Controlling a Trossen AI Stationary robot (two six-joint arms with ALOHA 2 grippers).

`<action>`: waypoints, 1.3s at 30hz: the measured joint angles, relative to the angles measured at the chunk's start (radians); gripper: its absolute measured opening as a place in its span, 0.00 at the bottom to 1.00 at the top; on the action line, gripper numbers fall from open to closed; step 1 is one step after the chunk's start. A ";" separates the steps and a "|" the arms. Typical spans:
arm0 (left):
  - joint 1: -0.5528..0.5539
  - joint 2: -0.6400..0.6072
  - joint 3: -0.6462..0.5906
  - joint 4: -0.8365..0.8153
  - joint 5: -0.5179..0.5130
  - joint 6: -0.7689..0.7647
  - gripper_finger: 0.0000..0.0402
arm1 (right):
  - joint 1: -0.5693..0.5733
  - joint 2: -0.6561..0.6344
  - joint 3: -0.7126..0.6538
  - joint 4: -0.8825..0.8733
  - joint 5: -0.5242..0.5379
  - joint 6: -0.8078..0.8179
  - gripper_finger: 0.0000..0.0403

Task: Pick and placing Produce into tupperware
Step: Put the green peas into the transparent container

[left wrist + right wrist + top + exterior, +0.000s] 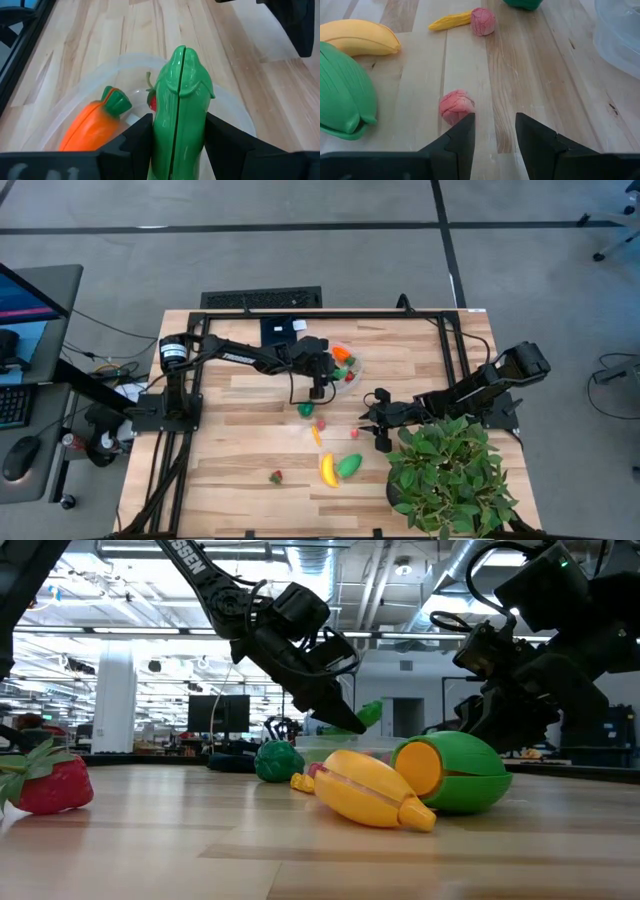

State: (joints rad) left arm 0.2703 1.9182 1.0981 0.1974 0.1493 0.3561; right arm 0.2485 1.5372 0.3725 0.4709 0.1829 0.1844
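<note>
With the left gripper (pixel 177 145) clamping its jaws on the green pepper (pixel 180 100) above the tupperware (pixel 235 112), it should lower before releasing, right gripper's (pixel 494 132) jaws part-open, empty.

The whole table (pixel 250 470) and both arms are seen from straight above in the high view, while the low view is taken level from the tabletop, close to the banana (pixel 372 790), facing the room behind. The clear container (pixel 235 117) is viewed closely from the left wrist; the banana (pixel 357 37) is shared by the right wrist, low and high views.
</note>
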 joint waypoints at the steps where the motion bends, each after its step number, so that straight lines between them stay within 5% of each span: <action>1: 0.000 0.000 0.000 0.000 0.000 0.000 0.37 | 0.000 0.000 0.000 0.000 0.000 0.000 0.33; 39: -0.001 -0.001 0.000 -0.030 -0.001 0.027 0.37 | 0.000 0.000 0.000 0.000 0.001 0.000 0.33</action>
State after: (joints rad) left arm 0.2695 1.9171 1.0977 0.1670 0.1486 0.3833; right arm 0.2485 1.5372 0.3721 0.4713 0.1837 0.1844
